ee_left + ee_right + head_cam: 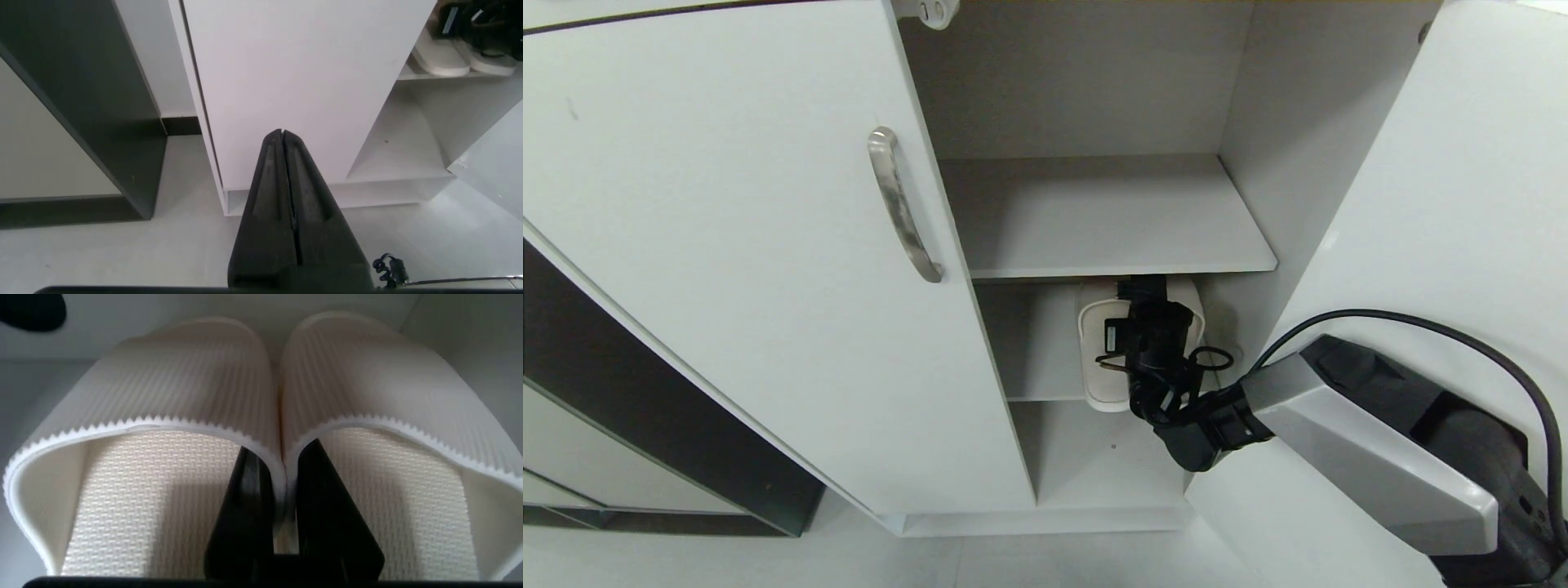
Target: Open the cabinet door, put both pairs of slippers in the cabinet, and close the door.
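Slippers (pixel 1098 367) are gripped by the right claw (pixel 282 510) at the shelf (pixel 1033 376) front edge, toes inward; left claw (pixel 282 143) clenched, empty.

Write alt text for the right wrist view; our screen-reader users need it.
A pair of cream, ribbed slippers, side by side, openings toward the camera. The black right gripper has one finger inside each slipper, pinching their adjoining strap edges together.

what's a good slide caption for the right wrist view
Right hand clamped on the touching inner straps of a pair of cream slippers.
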Controlling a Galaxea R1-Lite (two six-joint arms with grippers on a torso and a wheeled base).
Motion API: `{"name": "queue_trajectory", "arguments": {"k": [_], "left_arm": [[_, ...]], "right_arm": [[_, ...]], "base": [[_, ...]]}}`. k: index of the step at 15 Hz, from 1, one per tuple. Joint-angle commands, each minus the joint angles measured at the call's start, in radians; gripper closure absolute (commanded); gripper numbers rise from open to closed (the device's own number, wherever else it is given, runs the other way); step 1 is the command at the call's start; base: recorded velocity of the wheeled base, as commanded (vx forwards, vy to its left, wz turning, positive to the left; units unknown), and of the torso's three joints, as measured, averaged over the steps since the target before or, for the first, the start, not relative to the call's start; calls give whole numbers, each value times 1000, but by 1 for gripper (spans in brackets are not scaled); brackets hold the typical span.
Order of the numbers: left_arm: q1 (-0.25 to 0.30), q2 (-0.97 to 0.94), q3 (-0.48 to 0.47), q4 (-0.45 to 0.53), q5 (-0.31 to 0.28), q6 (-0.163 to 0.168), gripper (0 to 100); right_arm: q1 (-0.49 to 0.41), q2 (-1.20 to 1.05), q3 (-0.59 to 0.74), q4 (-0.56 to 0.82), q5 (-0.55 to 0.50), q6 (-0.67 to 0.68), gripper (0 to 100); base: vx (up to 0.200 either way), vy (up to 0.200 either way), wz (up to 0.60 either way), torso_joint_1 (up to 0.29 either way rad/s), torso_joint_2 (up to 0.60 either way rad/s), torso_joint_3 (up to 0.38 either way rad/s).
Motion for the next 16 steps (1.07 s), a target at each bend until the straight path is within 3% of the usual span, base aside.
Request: {"name": "queue_trajectory", "arguments": {"k": [1,15,16], "left_arm": [[0,0,0,0,0,0,100],[0,0,0,0,0,2,100],[0,0,0,0,0,0,100]], "right_arm": [[-6,5,-32,4,4,0,100],[-13,48,-92,85,9,3,100],[-12,49,-93,85,9,1,0]], "base": [[0,0,0,0,0,0],[0,0,0,0,0,0],[0,0,0,0,0,0]]}}
